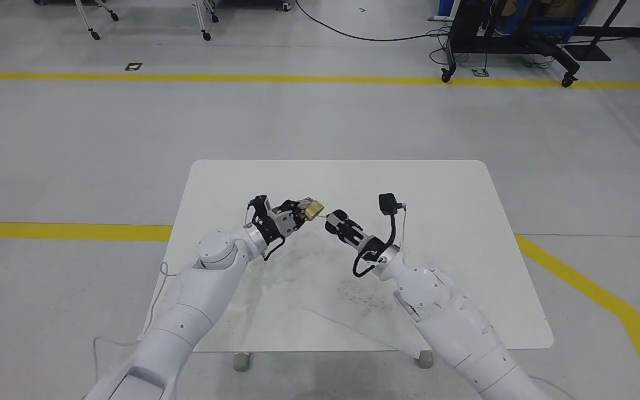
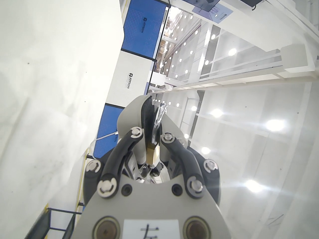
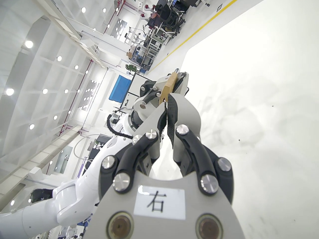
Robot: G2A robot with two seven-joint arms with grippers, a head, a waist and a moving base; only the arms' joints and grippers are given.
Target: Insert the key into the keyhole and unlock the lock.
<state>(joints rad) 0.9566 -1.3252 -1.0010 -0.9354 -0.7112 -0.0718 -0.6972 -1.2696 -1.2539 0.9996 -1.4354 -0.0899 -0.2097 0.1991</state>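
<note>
Lock (image 1: 313,209): brass body, held over the table (image 1: 450,200), toward 11 o'clock from the table's centre and raised off the surface.

Left gripper (image 1: 303,211):
- The arm enters from 7 o'clock and the gripper points toward 3 o'clock.
- The fingers are closed on the lock's shackle, with the brass body sticking out from them.
- In the left wrist view the shackle sits between the fingers (image 2: 129,120), with the gripper (image 2: 155,115) held level.
- In the right wrist view the left gripper (image 3: 174,77) clamps the lock (image 3: 169,87) edge-on, its narrow brass face turned toward the right gripper.

Right gripper (image 1: 333,220):
- The arm enters from 5 o'clock and the gripper points toward 10 o'clock.
- The gripper stands at 4 o'clock of the lock, just beside it.
- The fingers are pressed together in the right wrist view (image 3: 167,101), black pads (image 3: 172,120) closed on the thin key.
- The fingertips stop just short of the brass body, with the thin key spanning the gap.

Surroundings:
- A yellow line (image 1: 300,77) runs across the floor beyond the table's 12 o'clock edge.
- A black cable (image 1: 360,36) lies on the floor beyond that line.
</note>
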